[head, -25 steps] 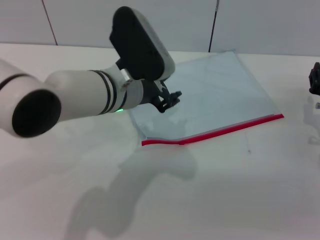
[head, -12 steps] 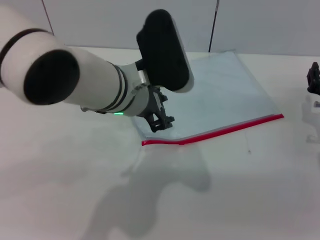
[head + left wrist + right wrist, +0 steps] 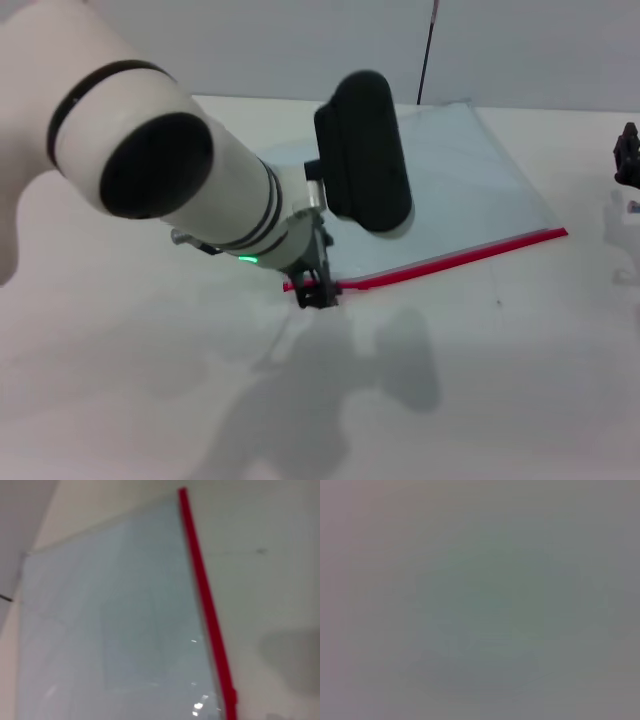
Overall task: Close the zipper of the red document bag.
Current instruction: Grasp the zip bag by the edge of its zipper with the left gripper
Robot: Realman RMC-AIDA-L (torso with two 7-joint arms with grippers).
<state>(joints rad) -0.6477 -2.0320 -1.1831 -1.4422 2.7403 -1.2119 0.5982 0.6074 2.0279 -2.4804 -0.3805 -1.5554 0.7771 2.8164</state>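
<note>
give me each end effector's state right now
Left end effector: at the zipper's near end on the red document bag; open or closed cannot be told.
Right end effector: parked at the table's right edge; cannot be told.

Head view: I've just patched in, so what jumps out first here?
The big white left arm fills the left and middle, its left gripper down at the near left end of the bright red zipper. That strip trims the near edge of the translucent red document bag, lying flat on the white table. The right gripper sits at the far right edge.
</note>
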